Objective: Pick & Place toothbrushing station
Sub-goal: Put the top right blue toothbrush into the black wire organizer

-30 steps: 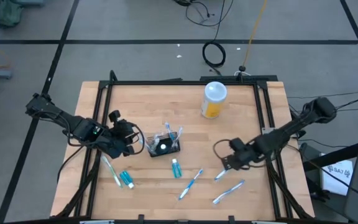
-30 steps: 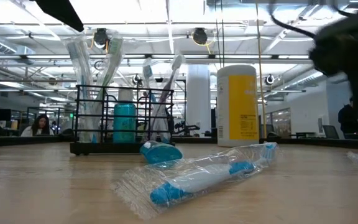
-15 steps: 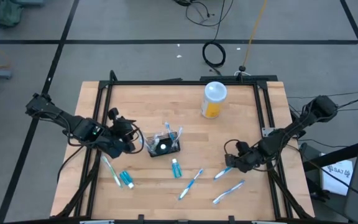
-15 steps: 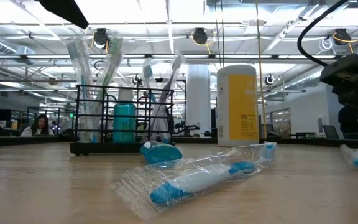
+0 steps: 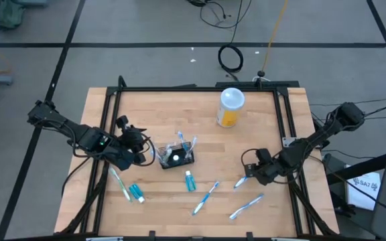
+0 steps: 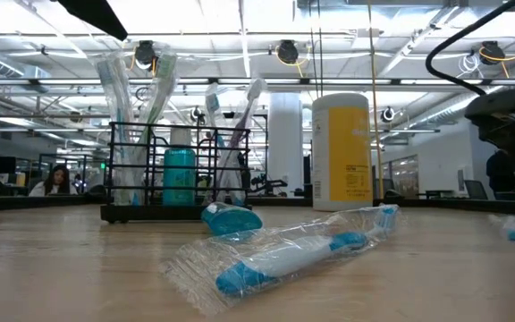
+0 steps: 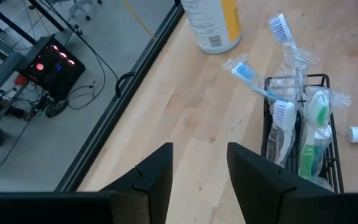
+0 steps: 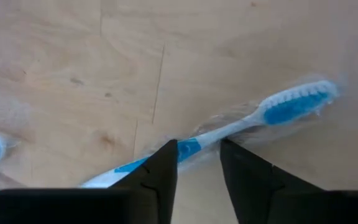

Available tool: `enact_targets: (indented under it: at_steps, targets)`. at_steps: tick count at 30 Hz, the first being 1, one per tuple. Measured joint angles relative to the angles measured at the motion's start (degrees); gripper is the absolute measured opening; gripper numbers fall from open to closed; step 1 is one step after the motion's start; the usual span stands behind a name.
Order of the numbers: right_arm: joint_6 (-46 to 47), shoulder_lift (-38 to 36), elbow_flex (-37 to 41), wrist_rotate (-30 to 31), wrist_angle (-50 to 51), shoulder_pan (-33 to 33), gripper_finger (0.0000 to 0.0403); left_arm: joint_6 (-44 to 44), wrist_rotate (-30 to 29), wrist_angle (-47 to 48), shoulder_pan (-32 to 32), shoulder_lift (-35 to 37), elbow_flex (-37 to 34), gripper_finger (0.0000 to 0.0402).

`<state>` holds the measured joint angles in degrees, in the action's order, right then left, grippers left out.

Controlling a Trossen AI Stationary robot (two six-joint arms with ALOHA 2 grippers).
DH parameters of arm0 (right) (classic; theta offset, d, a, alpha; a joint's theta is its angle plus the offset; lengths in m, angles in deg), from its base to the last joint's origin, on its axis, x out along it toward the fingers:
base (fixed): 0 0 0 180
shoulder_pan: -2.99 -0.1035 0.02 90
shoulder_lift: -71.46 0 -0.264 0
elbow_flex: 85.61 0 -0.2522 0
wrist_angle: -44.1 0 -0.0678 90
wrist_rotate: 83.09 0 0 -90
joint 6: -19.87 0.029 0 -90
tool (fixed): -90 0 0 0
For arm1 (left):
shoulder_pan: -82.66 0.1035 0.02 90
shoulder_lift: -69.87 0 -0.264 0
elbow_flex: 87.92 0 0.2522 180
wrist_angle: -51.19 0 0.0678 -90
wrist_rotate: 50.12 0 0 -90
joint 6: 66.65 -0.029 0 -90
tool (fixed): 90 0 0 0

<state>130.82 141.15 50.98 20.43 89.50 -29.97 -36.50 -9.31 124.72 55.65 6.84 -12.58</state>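
Wrapped toothbrush [image 8: 229, 127] lies between right gripper [image 8: 197, 163] fingers; jaws parted, grip uncertain.

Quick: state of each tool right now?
Left tool: open, empty, beside the basket.
Right tool: open, fingers astride a wrapped toothbrush lying on the table; not gripped.

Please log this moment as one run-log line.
right gripper: straddling toothbrush, not yet shut | left gripper: open, waiting beside basket | table
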Motion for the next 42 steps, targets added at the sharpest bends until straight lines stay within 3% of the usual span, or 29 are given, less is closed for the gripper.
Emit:
enact_targets:
  at_steps: [6,13,18,25,33,39,42]
  targets:
    - [-3.38,0.02,0.02,0.62,-0.08,1.61,0.0060,0.02,0.09,0.00,0.00,-0.01,0.00,0.0159]
    - [-13.89,0.04,0.09,0.84,-3.86,3.26,0.0007,-1.11,0.13,0.00,0.00,0.01,0.00,0.0159]
    - [-21.47,0.19,0.37,6.80,-11.45,3.89,0.0002,-1.17,0.13,0.01,0.00,0.01,0.00,0.0159]
    - [-35.13,0.13,0.24,10.61,-24.55,6.55,0.0001,-1.39,0.21,0.00,0.00,0.00,0.00,0.0159]
    - [-62.83,-3.39,0.14,17.96,-47.12,10.38,0.0000,-1.28,0.19,-0.02,0.00,0.01,0.00,0.0159]
    - [-99.00,-2.75,0.11,21.37,-75.10,14.39,0.0000,-0.67,0.15,-0.04,0.00,0.00,0.02,0.0159]
    - [-112.12,-0.89,-0.05,20.88,-86.87,16.44,0.0000,0.29,0.21,-0.04,0.00,0.00,0.02,0.0159]
